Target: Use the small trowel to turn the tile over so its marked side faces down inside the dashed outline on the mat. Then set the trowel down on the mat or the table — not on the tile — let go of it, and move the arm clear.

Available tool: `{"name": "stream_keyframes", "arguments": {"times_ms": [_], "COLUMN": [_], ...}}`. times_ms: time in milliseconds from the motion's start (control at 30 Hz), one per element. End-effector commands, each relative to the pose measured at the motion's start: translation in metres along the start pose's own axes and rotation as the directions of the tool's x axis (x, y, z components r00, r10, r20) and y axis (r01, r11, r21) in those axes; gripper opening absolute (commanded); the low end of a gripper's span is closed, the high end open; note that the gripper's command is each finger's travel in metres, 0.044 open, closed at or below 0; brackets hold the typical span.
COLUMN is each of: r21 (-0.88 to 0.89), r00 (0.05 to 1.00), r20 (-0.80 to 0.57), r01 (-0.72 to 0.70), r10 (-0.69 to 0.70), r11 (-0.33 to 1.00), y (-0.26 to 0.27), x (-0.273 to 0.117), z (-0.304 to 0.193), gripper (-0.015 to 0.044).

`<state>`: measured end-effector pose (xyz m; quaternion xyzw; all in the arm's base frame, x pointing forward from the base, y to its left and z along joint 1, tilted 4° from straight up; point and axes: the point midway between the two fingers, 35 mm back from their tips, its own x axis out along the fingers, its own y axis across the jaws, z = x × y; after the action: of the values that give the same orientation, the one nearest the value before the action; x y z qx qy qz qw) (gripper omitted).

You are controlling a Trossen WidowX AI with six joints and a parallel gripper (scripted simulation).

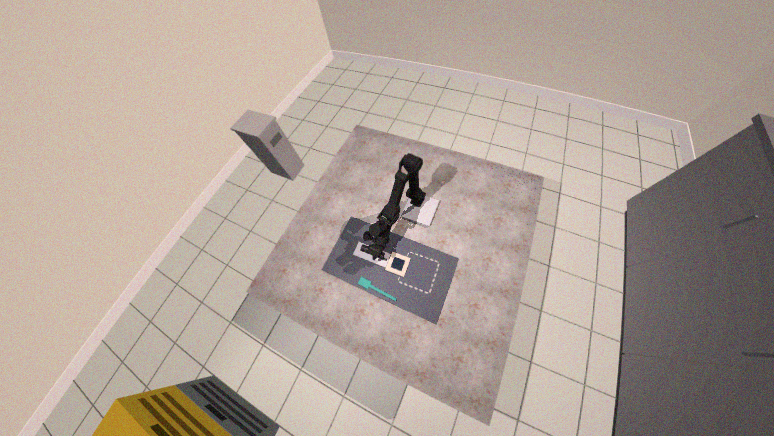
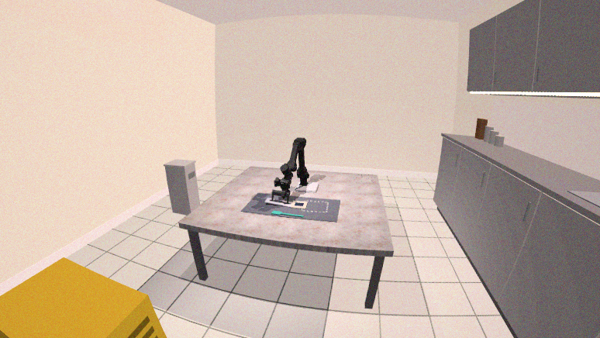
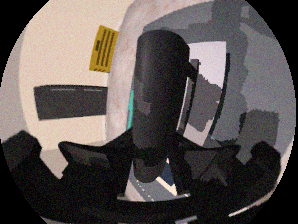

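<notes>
Tile (image 1: 398, 264) (image 2: 299, 204) (image 3: 169, 175), the piece to be turned, is seen flat on the mat (image 1: 422, 308) (image 2: 323, 215) (image 3: 260, 60), dark square up, just beyond the end effector (image 1: 377, 256) (image 2: 281, 201) (image 3: 150, 128). The end effector is closed on what is judged to be the small trowel (image 3: 157, 90), whose round black handle shows in the wrist view. The blade is hard to make out, though it appears to be aimed at the tile's nearer edge; contact cannot be confirmed.

The handle looks smooth and stiff, and might roll in a loose grasp, so it is best gripped firmly at mid-length. The tile is judged light, rigid and possibly brittle; its edge away from the outline should be lifted from beneath, with slipping guarded against during the turn.

Beside the tile, a pale, flat strip (image 1: 358, 249) (image 2: 268, 201) (image 3: 210, 60) is seen below the end effector. The dashed outline (image 1: 437, 270) (image 2: 328, 206) (image 3: 142, 189) is partly covered by the tile at one side. Farther out, toward the desk's front edge in the exterior view, a slim teal tool (image 1: 379, 289) (image 2: 287, 214) (image 3: 131, 110) with a broad end is laid. The matte, blue-grey mat is surrounded by the mottled, stone-like desk (image 1: 460, 352) (image 2: 294, 235) (image 3: 122, 65), its corners squarely cut.
</notes>
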<state>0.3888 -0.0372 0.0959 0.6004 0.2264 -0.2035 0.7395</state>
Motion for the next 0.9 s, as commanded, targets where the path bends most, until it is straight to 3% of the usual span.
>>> {"name": "stream_keyframes", "arguments": {"times_ms": [0, 867], "r21": [0.001, 0.082], "r00": [1.0, 0.997], "r20": [-0.013, -0.08], "r01": [-0.003, 0.0], "r10": [0.003, 0.007], "r11": [1.0, 0.997], "y": [0.0, 0.026], "x": [-0.001, -0.023], "z": [-0.011, -0.021], "gripper": [0.0, 0.0]}}
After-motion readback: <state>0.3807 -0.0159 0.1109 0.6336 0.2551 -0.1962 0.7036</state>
